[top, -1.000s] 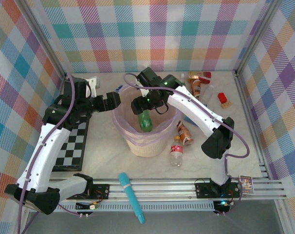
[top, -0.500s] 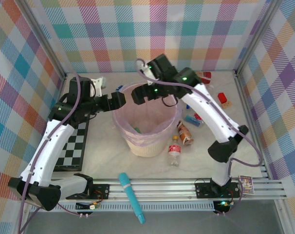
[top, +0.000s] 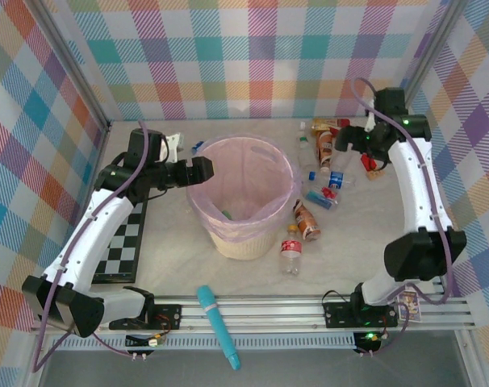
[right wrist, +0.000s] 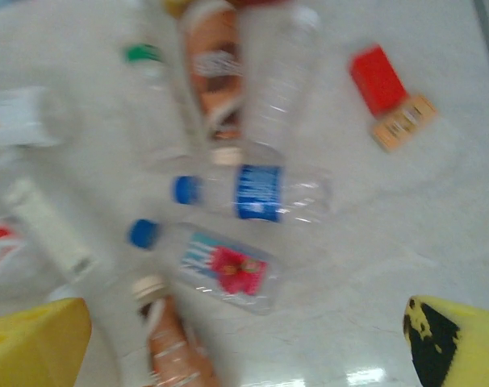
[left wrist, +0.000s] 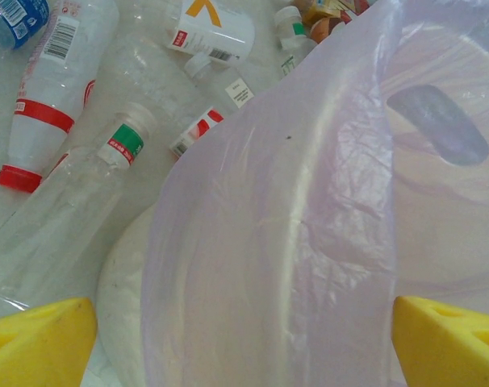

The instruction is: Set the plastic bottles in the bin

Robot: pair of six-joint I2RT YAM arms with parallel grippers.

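1. the left gripper [left wrist: 244, 343] hovers at the left rim of the round cream bin with a translucent pink-lilac liner [top: 243, 244]. its yellow fingers stand wide apart and hold nothing.
2. beyond it, a clear plastic bottle with a red cap and red band [left wrist: 43, 97] and a clear plastic bottle with a green label [left wrist: 83, 193] lie on the pale table [top: 341, 258], near the bin's far-left side.
3. the bin stands upright mid-table. a small green item [top: 227, 214] lies at its bottom, too small to identify.
4. just right of the bin lie a small clear bottle with a yellow-orange cap [top: 291, 251] and an orange-brown labelled bottle [top: 307, 220].
5. further right, a clear bottle with a blue cap and blue label [right wrist: 257, 192] and a clear bottle with a blue cap and pink label [right wrist: 220, 268] lie side by side.
6. the right gripper [right wrist: 244, 343] hangs above this group, fingers spread, empty.

handling: the bottles look empty, so they are probably light, thin-walled and easily crushed. the smooth round bodies will likely roll or slip. take hold across the labelled mid-body, jaws square to the long axis, with moderate closure. avoid the cap end.
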